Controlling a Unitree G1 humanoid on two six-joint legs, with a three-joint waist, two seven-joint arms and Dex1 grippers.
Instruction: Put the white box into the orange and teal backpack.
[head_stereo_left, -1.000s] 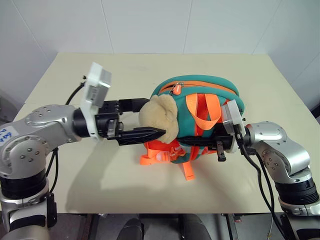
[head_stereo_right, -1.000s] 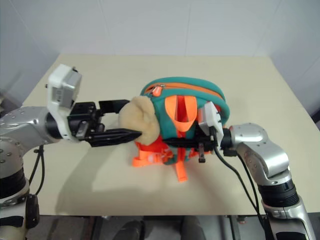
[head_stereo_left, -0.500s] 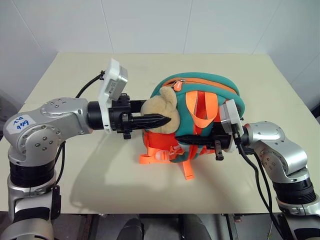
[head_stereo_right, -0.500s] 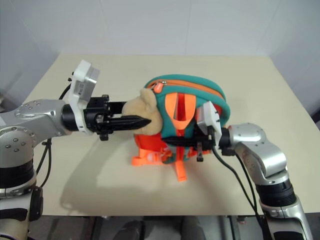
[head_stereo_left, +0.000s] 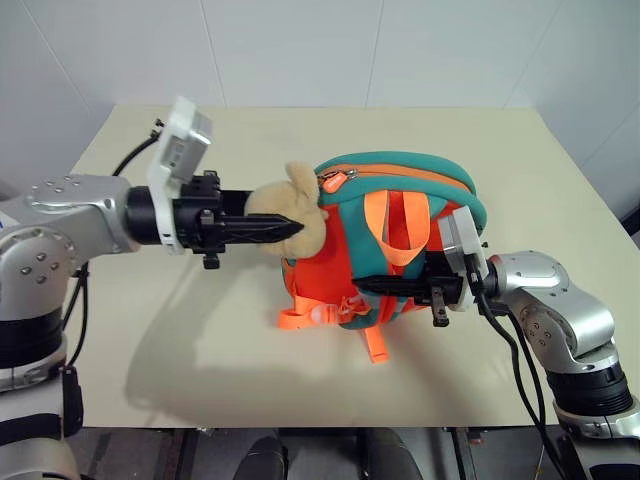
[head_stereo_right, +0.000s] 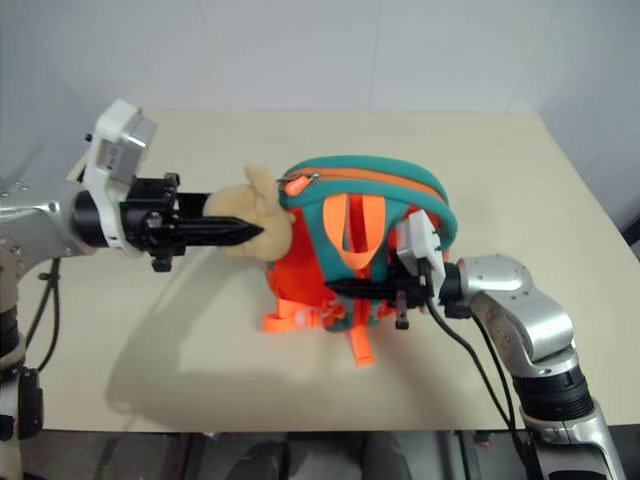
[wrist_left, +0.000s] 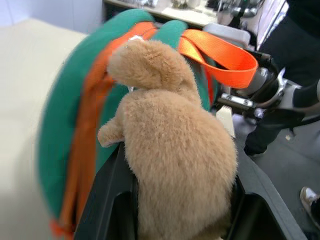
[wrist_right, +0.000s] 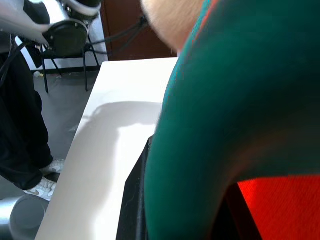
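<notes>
The left gripper (head_stereo_left: 285, 228) pinches the tan plush toy (wrist_left: 175, 150) mid-frame — the right gripper (head_stereo_left: 370, 286) is closed on the orange and teal backpack (head_stereo_left: 400, 180).

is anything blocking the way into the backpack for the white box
Yes. The backpack looks zipped shut along its top, so no opening shows. The left hand is shut on the plush toy at the zipper end, and the right hand grips the pack's lower side.

The backpack (head_stereo_left: 400, 240) (plush toy (head_stereo_left: 290, 208) at its left) blocks mid-table (head_stereo_left: 200, 340); open tabletop lies all around it.
</notes>
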